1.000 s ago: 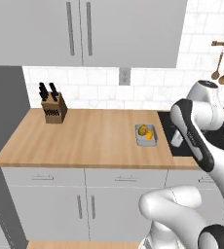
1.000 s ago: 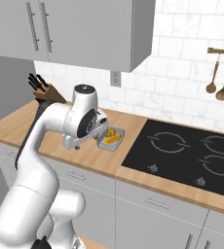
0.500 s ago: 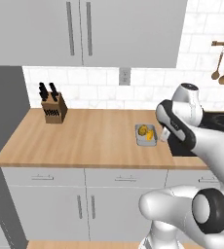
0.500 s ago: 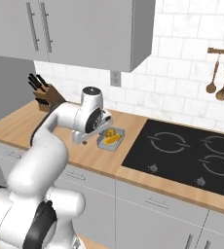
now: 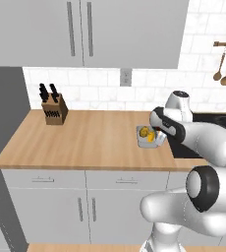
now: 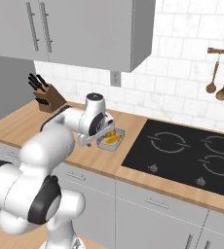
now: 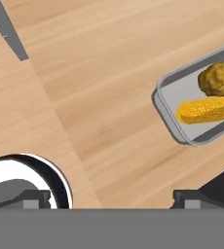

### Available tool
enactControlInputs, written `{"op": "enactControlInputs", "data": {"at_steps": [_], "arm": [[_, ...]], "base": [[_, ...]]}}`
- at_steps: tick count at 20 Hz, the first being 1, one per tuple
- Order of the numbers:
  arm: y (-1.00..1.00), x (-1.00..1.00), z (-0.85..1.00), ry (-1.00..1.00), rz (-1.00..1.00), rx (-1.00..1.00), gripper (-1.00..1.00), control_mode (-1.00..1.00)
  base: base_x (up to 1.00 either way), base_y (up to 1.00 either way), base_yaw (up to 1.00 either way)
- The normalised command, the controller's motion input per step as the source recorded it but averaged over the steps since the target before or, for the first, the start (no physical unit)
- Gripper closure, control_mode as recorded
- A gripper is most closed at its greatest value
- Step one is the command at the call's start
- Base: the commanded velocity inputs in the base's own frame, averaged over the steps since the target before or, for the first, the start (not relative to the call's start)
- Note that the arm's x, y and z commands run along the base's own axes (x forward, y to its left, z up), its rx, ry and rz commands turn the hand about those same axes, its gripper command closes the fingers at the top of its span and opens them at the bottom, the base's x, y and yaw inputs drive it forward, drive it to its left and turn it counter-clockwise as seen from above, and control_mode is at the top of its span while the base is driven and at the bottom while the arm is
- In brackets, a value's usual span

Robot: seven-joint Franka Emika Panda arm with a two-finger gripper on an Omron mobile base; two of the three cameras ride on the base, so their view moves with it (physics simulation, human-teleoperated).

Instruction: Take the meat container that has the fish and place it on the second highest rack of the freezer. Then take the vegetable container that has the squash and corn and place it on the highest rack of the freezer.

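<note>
The vegetable container is a shallow grey metal tray on the wooden counter. It holds a yellow corn cob and a brownish squash. The same tray appears as the container in the left base view and the container just left of the cooktop. My gripper points down at bare counter beside the tray, fingers wide apart and nothing between them. The hand hangs well above the counter, short of the tray, and the gripper touches nothing I can make out.
A knife block stands at the back left of the counter. The black cooktop lies right of the tray, with wooden utensils hanging above it. Upper cabinets overhang the wall. A tall grey appliance side borders the counter's left end.
The arm has reached forward and down toward the tray, the hand still well above the counter. The tray and the base have not moved.
</note>
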Motion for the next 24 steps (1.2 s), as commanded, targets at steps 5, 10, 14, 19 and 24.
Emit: {"op": "enactControlInputs", "data": {"at_steps": [5, 10, 14, 19, 24], "arm": [[0.0, 0.41, -0.24, 0.0, 0.0, -0.04, -1.0, -1.0], [0.0, 0.23, -0.2, 0.0, 0.0, -0.01, -1.0, -1.0], [0.0, 0.08, -0.23, 0.0, 0.0, 0.0, -1.0, -1.0], [0.0, 0.16, -0.21, 0.0, 0.0, 0.0, -1.0, -1.0], [-0.02, 0.15, -0.18, 0.0, 0.0, 0.0, -1.0, -1.0]], "base": [[0.0, 0.0, 0.0], [0.0, 0.0, 0.0], [0.0, 0.0, 0.0], [0.0, 0.0, 0.0], [0.0, 0.0, 0.0]]}}
